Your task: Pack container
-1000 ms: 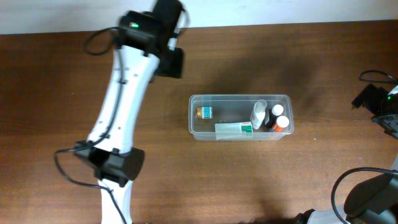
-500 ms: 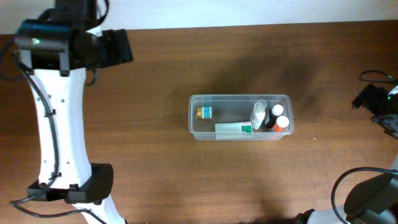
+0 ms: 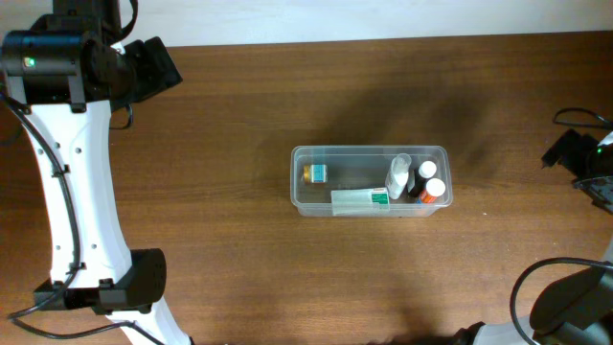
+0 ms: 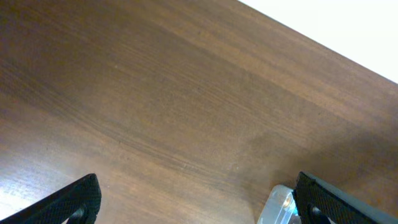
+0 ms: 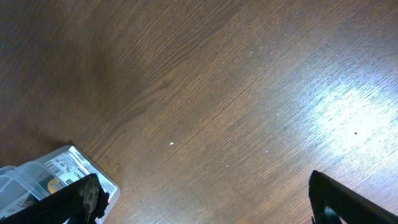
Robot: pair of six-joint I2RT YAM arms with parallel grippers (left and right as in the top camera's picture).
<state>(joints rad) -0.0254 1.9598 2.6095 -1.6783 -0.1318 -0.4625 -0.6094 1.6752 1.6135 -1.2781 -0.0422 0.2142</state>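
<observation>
The clear container (image 3: 364, 149) sits at the middle of the table. It holds a small amber bottle (image 3: 315, 173), a white box with a green end (image 3: 359, 198), a white bottle (image 3: 398, 177), a dark bottle with a white cap (image 3: 426, 171) and an orange one (image 3: 433, 190). My left gripper (image 3: 158, 69) is high at the far back left, open and empty (image 4: 199, 205), with a corner of the container (image 4: 278, 205) by its right finger. My right gripper (image 5: 205, 202) is open and empty over bare wood, with the container's end (image 5: 37, 174) at its left finger.
The brown wooden table (image 3: 239, 249) ends at a white strip along the back. The left arm's white links (image 3: 72, 192) run down the left side to its base (image 3: 105, 292). Black parts of the right arm (image 3: 575, 153) and cables sit at the right edge.
The left arm has swung left, away from the container, to the back left corner. The container, its contents and the right arm have not moved.
</observation>
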